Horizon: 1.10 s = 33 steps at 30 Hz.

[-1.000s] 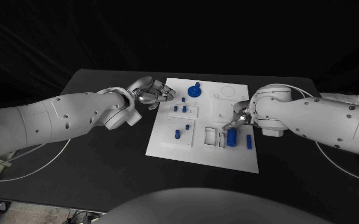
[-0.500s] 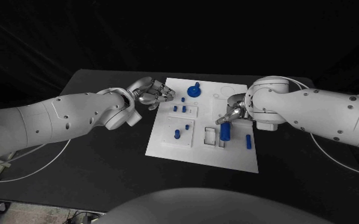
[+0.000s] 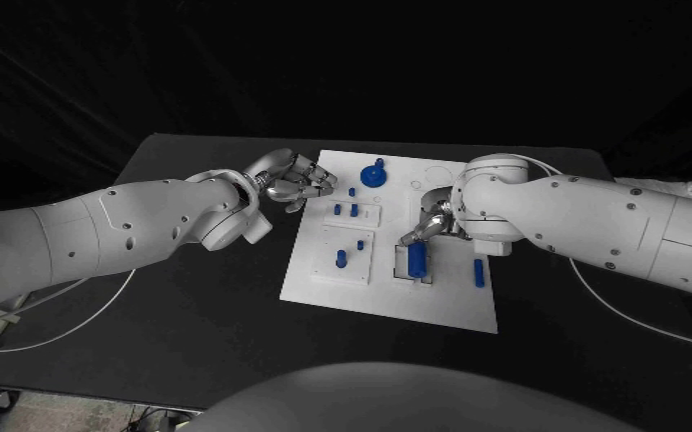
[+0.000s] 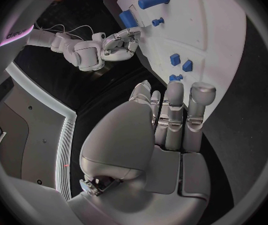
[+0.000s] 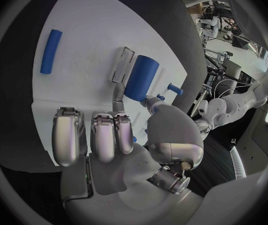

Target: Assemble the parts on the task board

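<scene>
The white task board [image 3: 387,302] lies mid-table. My right hand [image 3: 430,226] pinches a thick blue cylinder [image 3: 415,257] and holds it over the rectangular slots [image 5: 123,63] in the board's lower middle. In the right wrist view the cylinder [image 5: 141,77] sits between a fingertip and the thumb. A thin blue rod [image 3: 477,272] lies flat to its right. A round blue knob [image 3: 375,174] stands near the far edge, with small blue pegs [image 3: 346,210] and another part [image 3: 342,259] on the left half. My left hand [image 3: 296,181] hovers curled at the board's far-left corner, holding nothing.
Black table [image 3: 188,282] surrounds the board, with open room on both sides and in front. White cables [image 3: 58,332] trail off the table's left front. In the left wrist view the right hand [image 4: 118,42] reaches onto the board [image 4: 215,30].
My right hand has carried the thick blue cylinder leftward across the board, from beside the thin rod to over the rectangular slots. The left hand has stayed put.
</scene>
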### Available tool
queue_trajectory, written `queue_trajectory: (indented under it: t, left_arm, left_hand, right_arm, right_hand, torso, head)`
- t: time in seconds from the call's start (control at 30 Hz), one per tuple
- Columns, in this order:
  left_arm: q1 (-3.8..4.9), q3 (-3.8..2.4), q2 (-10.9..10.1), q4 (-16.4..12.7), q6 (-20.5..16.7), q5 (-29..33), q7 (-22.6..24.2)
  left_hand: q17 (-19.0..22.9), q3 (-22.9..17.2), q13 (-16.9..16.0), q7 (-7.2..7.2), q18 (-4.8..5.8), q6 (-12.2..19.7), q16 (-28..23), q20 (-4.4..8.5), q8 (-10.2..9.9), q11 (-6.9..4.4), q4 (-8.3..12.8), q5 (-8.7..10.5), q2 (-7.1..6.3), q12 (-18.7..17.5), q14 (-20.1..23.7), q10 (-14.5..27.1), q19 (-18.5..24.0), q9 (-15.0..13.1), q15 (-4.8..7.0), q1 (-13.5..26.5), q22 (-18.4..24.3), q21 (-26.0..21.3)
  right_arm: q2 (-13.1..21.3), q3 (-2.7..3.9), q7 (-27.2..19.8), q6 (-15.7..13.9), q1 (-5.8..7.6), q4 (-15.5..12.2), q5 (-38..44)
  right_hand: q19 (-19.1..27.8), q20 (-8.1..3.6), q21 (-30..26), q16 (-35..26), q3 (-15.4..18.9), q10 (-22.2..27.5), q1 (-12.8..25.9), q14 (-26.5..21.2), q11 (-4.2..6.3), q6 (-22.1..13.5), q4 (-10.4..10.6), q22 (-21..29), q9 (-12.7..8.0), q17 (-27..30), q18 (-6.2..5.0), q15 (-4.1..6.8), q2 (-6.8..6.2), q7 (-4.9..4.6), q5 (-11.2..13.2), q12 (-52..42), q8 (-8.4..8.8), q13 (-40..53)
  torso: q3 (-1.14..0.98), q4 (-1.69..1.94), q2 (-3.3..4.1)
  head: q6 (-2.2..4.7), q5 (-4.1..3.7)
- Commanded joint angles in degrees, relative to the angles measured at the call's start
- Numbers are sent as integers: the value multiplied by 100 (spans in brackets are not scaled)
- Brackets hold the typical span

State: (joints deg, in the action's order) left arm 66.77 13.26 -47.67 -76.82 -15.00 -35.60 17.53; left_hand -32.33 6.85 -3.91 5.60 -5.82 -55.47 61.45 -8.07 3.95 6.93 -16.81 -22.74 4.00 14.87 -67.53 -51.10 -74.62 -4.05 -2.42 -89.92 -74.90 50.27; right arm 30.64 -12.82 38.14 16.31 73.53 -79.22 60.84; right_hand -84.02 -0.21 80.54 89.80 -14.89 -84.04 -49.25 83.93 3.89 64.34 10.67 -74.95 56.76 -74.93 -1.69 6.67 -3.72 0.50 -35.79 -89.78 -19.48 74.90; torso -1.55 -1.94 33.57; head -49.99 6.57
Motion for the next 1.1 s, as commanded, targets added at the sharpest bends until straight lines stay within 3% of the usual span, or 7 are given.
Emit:
queue_trajectory:
  t: [0.03, 0.33, 0.57, 0.7, 0.87, 0.97, 1.1]
  left_arm:
    - [-1, -4, 9, -14, 108, 17, 3]
    - [-1, -4, -12, -21, 120, 17, 0]
    - [-1, -4, -10, -20, 139, 17, -12]
    - [-1, -4, -10, -19, 147, 17, -24]
    - [-1, -4, -6, -17, 162, 17, -45]
    - [-1, -4, -3, -13, 171, 13, -58]
    - [-1, -4, -3, -3, 178, 10, -74]
  left_hand:
    - [8, 36, -5, 21, -104, -8, -6, -12, -9, 1, 5, -18, 68, 21, 42, -23, 39, 1, 12, 3, -591, -38]
    - [8, 36, -5, 21, -104, -8, -6, -12, -9, 1, 5, -18, 68, 21, 42, -23, 39, 1, 12, 3, -591, -38]
    - [8, 36, -5, 21, -104, -6, -5, -13, -11, 2, 5, -23, 70, 22, 43, -20, 39, 2, 10, 1, -592, -38]
    - [8, 36, -5, 21, -104, -6, -5, -13, -11, 2, 5, -23, 70, 22, 43, -20, 39, 2, 10, 1, -592, -38]
    - [8, 36, -5, 21, -104, -6, -5, -13, -11, 2, 5, -23, 70, 22, 43, -20, 39, 2, 10, 1, -592, -38]
    - [12, 37, -4, 22, -106, -5, -6, -13, -11, 2, 5, -24, 71, 22, 46, -19, 44, 2, 9, 1, -589, -50]
    - [15, 37, -4, 22, -108, -4, -8, -14, -12, 3, 5, -26, 71, 23, 47, -19, 48, 3, 8, 0, -587, -59]
  right_arm:
    - [-70, 3, -20, 47, -37, 71, -35]
    - [-177, 3, -10, 81, -77, 169, -36]
    - [-195, 3, -13, 64, -81, 170, -34]
    - [-185, 3, -11, 48, -81, 149, -4]
    - [-162, 4, -11, -19, -83, 123, 32]
    - [-148, 4, -15, -68, -85, 119, 37]
    - [-132, 4, -21, -107, -87, 114, 34]
  right_hand:
    - [-110, -31, -11, 20, -26, -596, -75, 607, 48, -5, 10, -1184, 7, -1507, -72, 45, 13, 18, 12, -22, -3, 1510]
    - [-105, -30, -23, 20, -47, -596, -72, 607, 43, -32, 8, -1180, 26, -1507, -75, 42, 22, 10, 49, -22, 18, 1510]
    - [-101, -18, -39, 20, -56, -596, 21, 607, 22, -47, 56, -1177, 75, -1507, -77, 26, 34, -14, 383, -22, 96, 1510]
    - [-105, -6, -43, 20, 9, -596, 109, 607, 10, -26, 109, -1177, 91, -1507, -77, 15, 23, -28, 1095, -22, 181, 1510]
    - [-118, 3, -36, 20, 210, -596, 285, 607, -2, 40, 275, -1181, 121, -1507, -74, 5, 43, -41, 2270, -22, 286, 1510]
    - [-125, 8, -35, 20, 328, -596, 365, 607, -8, 74, 382, -1183, 140, -1507, -74, 1, 79, -47, 2675, -22, 348, 1510]
    - [-128, 11, -38, 20, 426, -596, 420, 607, -9, 109, 472, -1183, 153, -1507, -74, 0, 107, -48, 2905, -22, 397, 1510]
  torso:
    - [0, 2, -1]
    - [1, -8, -8]
    - [1, -7, -3]
    - [1, -6, -2]
    - [0, -6, 0]
    - [0, -5, -3]
    - [-1, -6, -5]
  head:
    - [-1, 7]
    - [-1, 40]
    - [-1, 38]
    - [-1, 41]
    - [-1, 47]
    - [-1, 48]
    - [-1, 58]
